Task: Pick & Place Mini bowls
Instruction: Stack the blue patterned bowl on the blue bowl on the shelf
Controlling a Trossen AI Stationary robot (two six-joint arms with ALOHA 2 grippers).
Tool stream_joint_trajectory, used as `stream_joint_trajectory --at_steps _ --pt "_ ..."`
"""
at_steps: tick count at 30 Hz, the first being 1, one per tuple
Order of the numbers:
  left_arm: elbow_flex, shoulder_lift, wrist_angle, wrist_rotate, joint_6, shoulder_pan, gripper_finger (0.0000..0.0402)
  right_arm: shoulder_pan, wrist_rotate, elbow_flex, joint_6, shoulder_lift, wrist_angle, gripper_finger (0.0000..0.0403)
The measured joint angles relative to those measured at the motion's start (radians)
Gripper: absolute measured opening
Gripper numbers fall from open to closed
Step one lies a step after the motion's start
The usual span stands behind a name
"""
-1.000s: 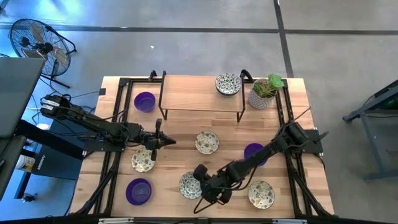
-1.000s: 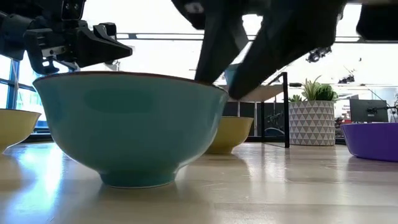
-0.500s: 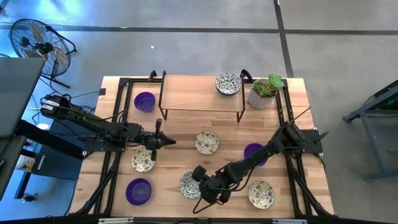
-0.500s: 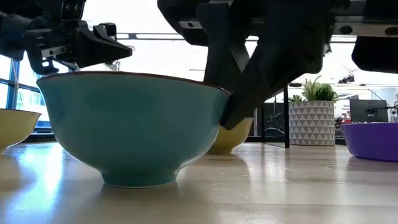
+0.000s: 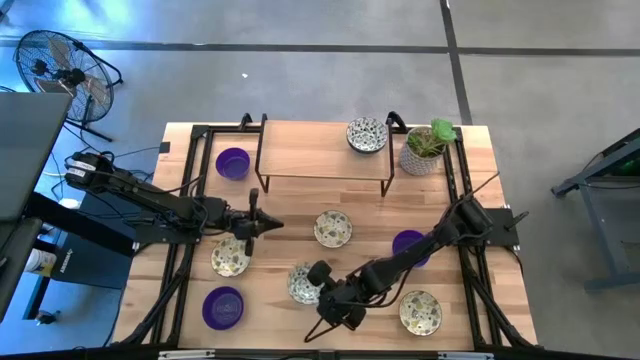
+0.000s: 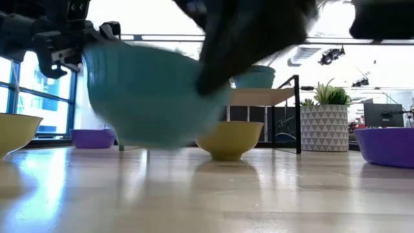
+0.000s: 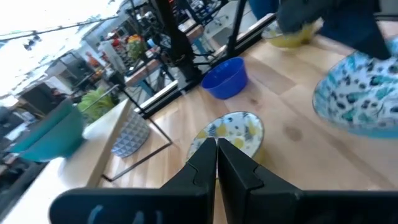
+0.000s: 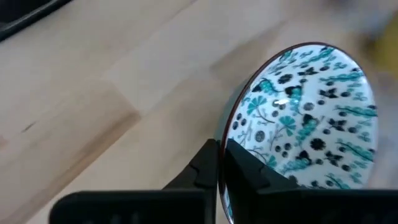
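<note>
High view: we see the right gripper near the tabletop's front, jaws pinched on the rim of a floral bowl, lifted clear in the low view. Our left gripper, jaws closed and empty, hovers near mid-table.

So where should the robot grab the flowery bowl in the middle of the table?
Probably by its rim. The middle patterned bowl sits upright and open, wide and shallow, so one finger goes inside and one outside the thin edge, coming down from above. The right gripper holds another patterned bowl by its rim that way.
</note>
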Motion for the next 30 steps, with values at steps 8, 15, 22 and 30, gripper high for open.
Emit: stream_joint_trajectory --at_steps 8,15,22,30 --pt "0.000 -0.001 0.063 -0.041 0.070 0.000 0.0010 -0.003 0.138 0.143 0.132 -0.069 -0.191 0.0010" --pt "0.000 -0.007 0.060 -0.044 0.044 0.000 0.0010 -0.050 0.269 0.339 0.260 -0.137 -0.532 0.0005" --pt "0.000 -0.025 0.061 -0.078 0.033 0.000 0.0010 -0.243 0.236 0.518 0.357 -0.166 -0.923 0.0008" --pt "0.000 -0.077 -0.025 -0.019 -0.015 0.056 0.0010 -0.544 0.165 0.645 0.225 -0.169 -1.072 0.0014"
